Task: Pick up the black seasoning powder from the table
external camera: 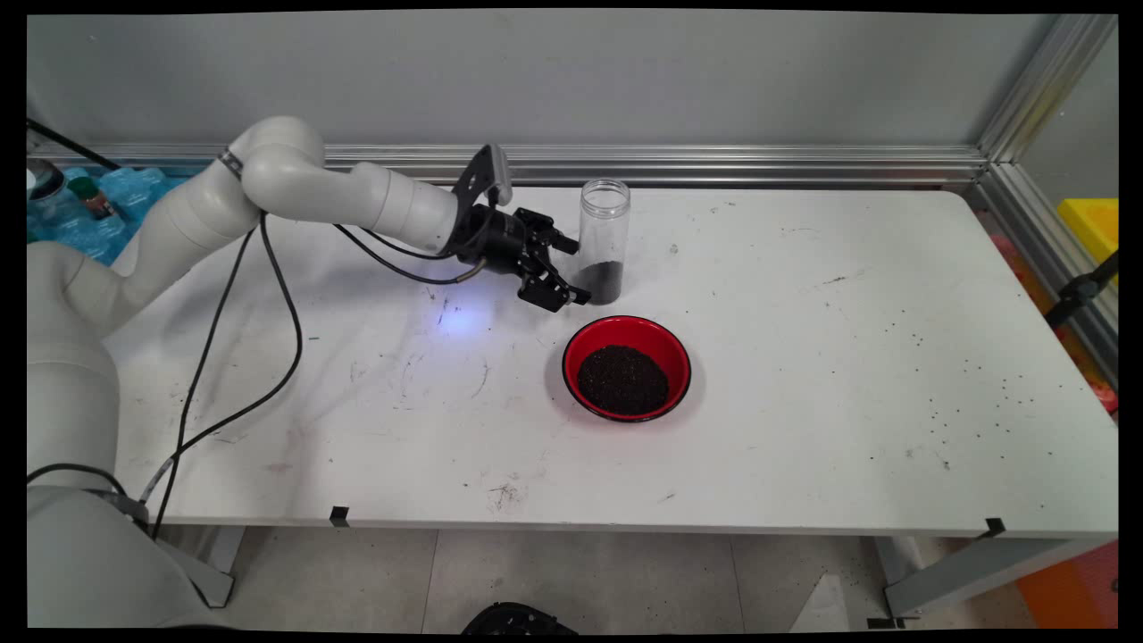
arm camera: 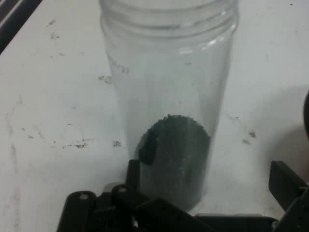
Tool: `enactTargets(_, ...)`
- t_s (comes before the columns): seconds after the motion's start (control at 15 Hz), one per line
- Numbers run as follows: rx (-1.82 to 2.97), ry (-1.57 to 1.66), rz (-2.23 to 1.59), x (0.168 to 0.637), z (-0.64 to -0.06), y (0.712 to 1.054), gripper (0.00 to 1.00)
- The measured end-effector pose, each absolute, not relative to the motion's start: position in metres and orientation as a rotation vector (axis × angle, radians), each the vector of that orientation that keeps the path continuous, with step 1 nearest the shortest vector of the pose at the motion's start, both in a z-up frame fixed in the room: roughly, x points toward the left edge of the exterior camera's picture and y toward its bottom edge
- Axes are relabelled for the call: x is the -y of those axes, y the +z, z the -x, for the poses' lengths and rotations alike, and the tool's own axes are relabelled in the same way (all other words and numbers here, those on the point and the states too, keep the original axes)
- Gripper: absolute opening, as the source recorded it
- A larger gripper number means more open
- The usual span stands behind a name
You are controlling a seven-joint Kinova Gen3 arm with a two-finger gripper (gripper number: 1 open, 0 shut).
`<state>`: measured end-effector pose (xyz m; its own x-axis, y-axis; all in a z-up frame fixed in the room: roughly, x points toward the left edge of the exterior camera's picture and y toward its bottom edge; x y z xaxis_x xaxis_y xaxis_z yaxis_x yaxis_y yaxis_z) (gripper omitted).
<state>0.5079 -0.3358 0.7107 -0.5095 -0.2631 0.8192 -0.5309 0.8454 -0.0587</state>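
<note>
A clear, lidless jar (external camera: 604,234) stands upright at the back of the white table (external camera: 804,357), with a layer of dark granules in its bottom. My gripper (external camera: 572,268) is tilted downward just left of the jar, open, its fingertips reaching the jar's lower part. In the hand view the jar (arm camera: 169,96) fills the middle. The left finger (arm camera: 133,175) is at the jar's wall and the right finger (arm camera: 286,181) stands apart from it, so the gripper (arm camera: 208,178) is open around the jar's base.
A red bowl (external camera: 571,357) heaped with dark granules sits just in front of the jar. Loose grains dot the table's right side. Blue packs (external camera: 134,192) lie at the back left, a yellow bin (external camera: 1091,223) beyond the right edge.
</note>
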Motion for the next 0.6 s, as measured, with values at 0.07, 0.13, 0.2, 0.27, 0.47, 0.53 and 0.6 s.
enactTargets(0.07,2.125,0.379,-0.58,0.338,-0.507,0.707,1.0)
enactTargets(0.13,2.124,0.377,-0.583,0.34,-0.507,0.705,1.0)
enactTargets(0.2,2.123,0.376,-0.586,0.342,-0.506,0.702,1.0)
enactTargets(0.27,2.122,0.373,-0.59,0.344,-0.506,0.698,1.0)
enactTargets(0.47,2.121,0.365,-0.596,0.35,-0.503,0.689,1.0)
enactTargets(0.53,2.12,0.364,-0.597,0.351,-0.503,0.686,1.0)
enactTargets(0.6,2.12,0.364,-0.599,0.353,-0.502,0.684,1.0)
